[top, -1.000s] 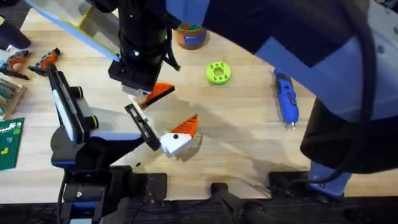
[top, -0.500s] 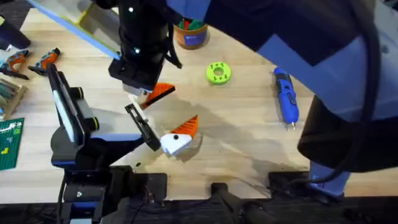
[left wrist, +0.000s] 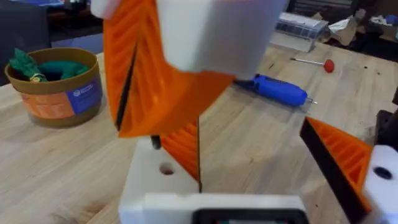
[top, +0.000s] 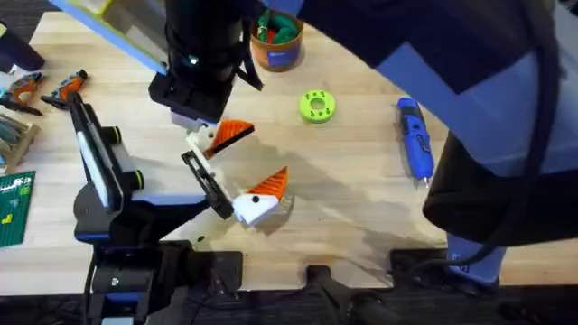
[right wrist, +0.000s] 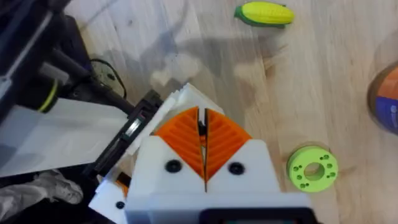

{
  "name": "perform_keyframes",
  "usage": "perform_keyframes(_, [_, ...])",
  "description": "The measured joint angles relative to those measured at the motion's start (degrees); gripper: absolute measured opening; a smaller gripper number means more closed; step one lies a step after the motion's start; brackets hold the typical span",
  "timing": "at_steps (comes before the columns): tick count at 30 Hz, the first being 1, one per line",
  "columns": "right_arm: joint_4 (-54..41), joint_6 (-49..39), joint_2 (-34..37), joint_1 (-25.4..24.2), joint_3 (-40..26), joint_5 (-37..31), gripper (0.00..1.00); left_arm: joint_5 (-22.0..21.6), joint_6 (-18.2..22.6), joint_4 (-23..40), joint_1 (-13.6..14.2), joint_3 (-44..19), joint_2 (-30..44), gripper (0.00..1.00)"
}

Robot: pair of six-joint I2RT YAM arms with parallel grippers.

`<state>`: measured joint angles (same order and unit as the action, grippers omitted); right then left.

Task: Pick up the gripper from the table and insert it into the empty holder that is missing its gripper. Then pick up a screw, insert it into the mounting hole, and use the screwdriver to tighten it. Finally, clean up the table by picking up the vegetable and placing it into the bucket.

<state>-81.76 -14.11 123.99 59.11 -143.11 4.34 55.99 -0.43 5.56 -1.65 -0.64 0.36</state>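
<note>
The surface [top: 361, 199] was pale wood with soft shadows on it. The blue screwdriver [top: 415, 144] lay flat near the right side, well apart from the arms. A lime-green disc with holes [top: 316, 106] sat between it and the arms. The bucket [top: 275, 45] stood at the far edge of the surface, with green toy things inside it. The vegetable [right wrist: 264, 14], yellow with green ends, lay on the bare wood away from the bucket.

On the left edge of the surface were small orange and black hand tools [top: 45, 90] and a green board [top: 13, 208]. The left wrist view showed a thin rod with a red knob [left wrist: 314, 62] on the surface, and a clear box [left wrist: 301, 25] and dark clutter behind it.

The left tool [left wrist: 252, 155] was wide open, with nothing pinched between its two sides. On one side was the holder [left wrist: 155, 186], a white block with a small round hole [left wrist: 166, 168]. The orange wedge [left wrist: 183, 146] stood on that block, its black face turned to the gap.

The right tool [right wrist: 202, 124] hung just above the wedge. Its orange pads [right wrist: 180, 140] were pressed together. I could not tell if they pinched the top of the wedge.
</note>
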Motion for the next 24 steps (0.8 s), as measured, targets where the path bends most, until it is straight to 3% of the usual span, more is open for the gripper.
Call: perform_keyframes(24, [-1.3, 1.8, -3.5, 0.0, 0.0, -0.7, 0.006, 0.0, 0.0, 0.0, 0.0, 0.0, 0.0, 0.985])
